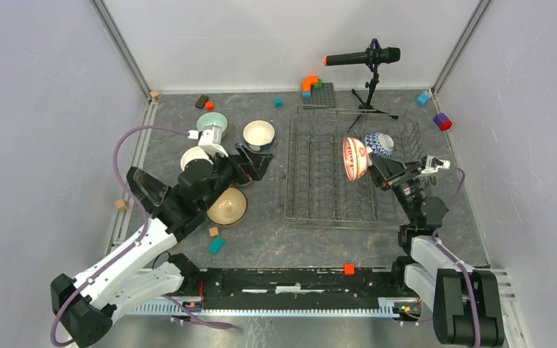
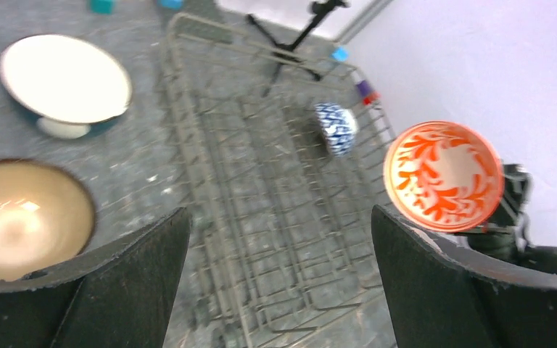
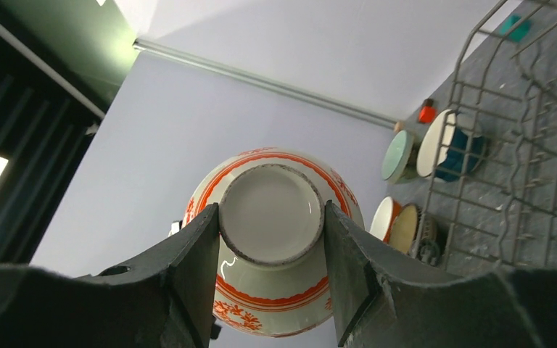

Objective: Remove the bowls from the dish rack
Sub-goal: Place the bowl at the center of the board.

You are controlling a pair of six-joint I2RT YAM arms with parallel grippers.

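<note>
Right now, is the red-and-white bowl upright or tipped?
Tipped on its side. The right gripper clamps the red-and-white bowl by its foot ring; its patterned inside faces sideways, not up.

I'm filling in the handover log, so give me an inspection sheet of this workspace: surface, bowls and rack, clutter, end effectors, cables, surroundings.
Surface: dark grey mottled table.
Job's things: dish rack holds one blue-white bowl; red-white bowl held on its side over the rack; pale green bowl, teal bowl, orange-sided bowl and tan bowl sit on the table left of it.
Clutter: scattered toy blocks, grey studded plate, microphone on a tripod.
End effectors: left end effector open, empty; right end effector shut on the red-white bowl's foot.
Cables: purple cable on the left arm, another on the right.
Surroundings: pale walls, metal corner posts.
</note>
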